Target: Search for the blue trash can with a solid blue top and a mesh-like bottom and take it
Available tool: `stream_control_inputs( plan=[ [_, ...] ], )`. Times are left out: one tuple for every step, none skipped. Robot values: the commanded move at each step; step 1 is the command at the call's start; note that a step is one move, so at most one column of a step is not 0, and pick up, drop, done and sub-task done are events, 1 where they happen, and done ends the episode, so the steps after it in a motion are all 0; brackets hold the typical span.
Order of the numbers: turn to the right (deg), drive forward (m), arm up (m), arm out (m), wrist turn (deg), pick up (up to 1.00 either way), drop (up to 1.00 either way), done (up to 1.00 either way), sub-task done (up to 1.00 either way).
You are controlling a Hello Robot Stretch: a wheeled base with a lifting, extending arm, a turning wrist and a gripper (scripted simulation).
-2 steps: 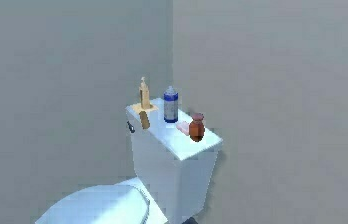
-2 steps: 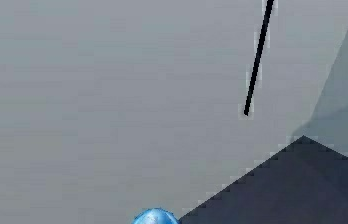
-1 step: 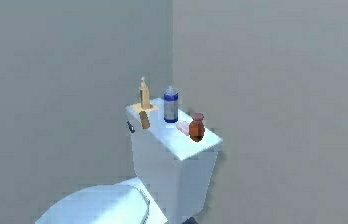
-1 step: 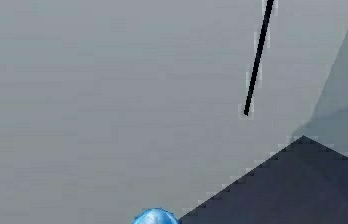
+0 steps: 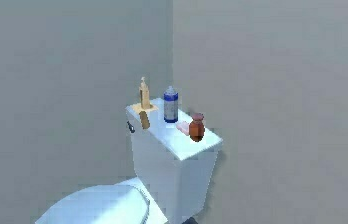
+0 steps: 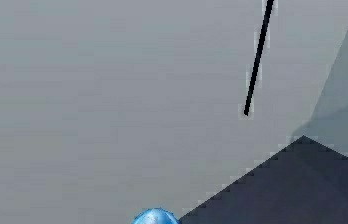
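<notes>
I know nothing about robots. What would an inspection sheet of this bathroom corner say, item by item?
Surface: white toilet tank lid, with several small things standing on it.
Job's things: blue rounded shape at the arm side view's bottom edge; too little of it shows to call it the trash can.
Clutter: tall tan bottle, tan block, blue-and-white container, small pink piece, small reddish-brown thing.
Grippers: nothing seen.
Cables: thin dark line running down the wall; cannot tell whether it is a cable.
Surroundings: toilet, grey walls meeting in a corner, dark floor.
</notes>
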Motion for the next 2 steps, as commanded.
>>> stream_control_inputs(
  plan=[
    [0.0,0.00,0.00,0.00,0.0,1.00,0.00,0.00,0.00],
    [0.0,0.00,0.10,0.00,0.0,0.00,0.00,0.00,0.00]
  ],
)
